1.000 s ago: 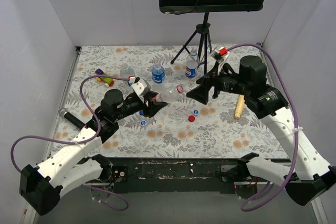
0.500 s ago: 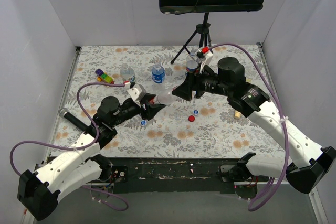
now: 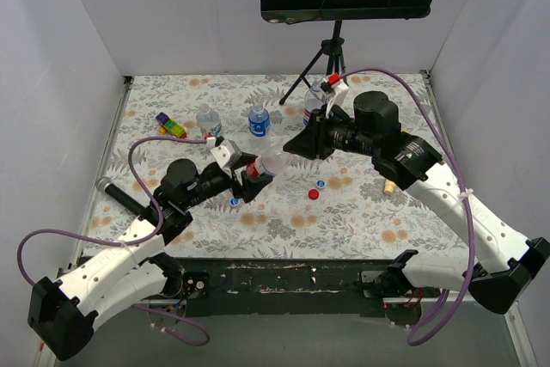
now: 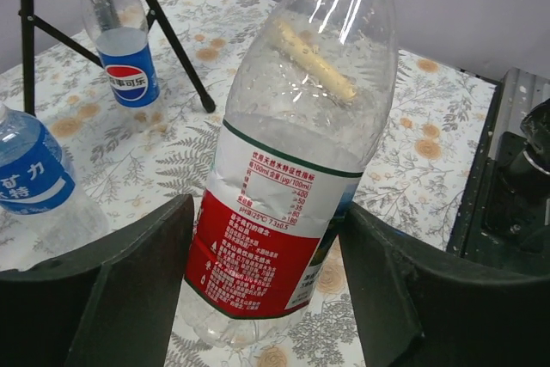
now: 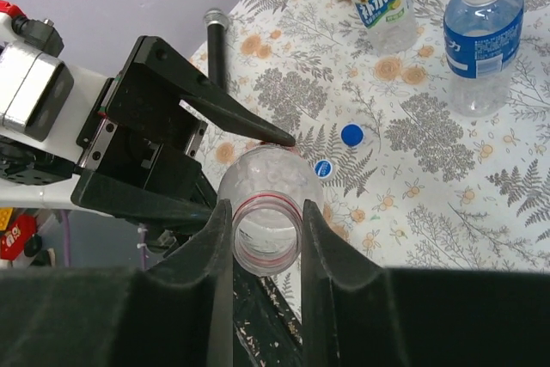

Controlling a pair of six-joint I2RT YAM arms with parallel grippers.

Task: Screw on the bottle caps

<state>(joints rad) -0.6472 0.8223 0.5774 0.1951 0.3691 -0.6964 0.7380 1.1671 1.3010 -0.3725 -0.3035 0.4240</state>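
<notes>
top view: my left gripper (image 3: 251,174) is around the body of the held bottle (image 3: 273,159), which hangs tilted above the table (image 3: 361,221), neck pointing at my other arm. a second ago my right gripper (image 3: 298,144) stood well off from that neck; it has since swung in and now sits right at it, and the bottle has stayed at about the same height. three standing bottles (image 3: 259,119) wait further back. the red cap (image 3: 313,194) and the blue caps (image 3: 320,184) all lie loose on the cloth below.

left wrist: my left gripper (image 4: 265,212) has its fingers (image 4: 129,281) on both sides of the red label, but they are opening, loosening their hold on the bottle (image 4: 292,126). two standing bottles (image 4: 120,49) show behind.

right wrist: my right gripper (image 5: 267,212) has closed in around the red-ringed mouth of the held bottle (image 5: 262,168), both fingers (image 5: 219,255) flush against the neck, gripping it as far as i can judge. the mouth is bare, and i see no cap between my fingers. two blue caps (image 5: 351,134) lie on the table beyond.

i judge this closing-in steadies or hands over the bottle; no cap is on yet, so one must be fetched
</notes>
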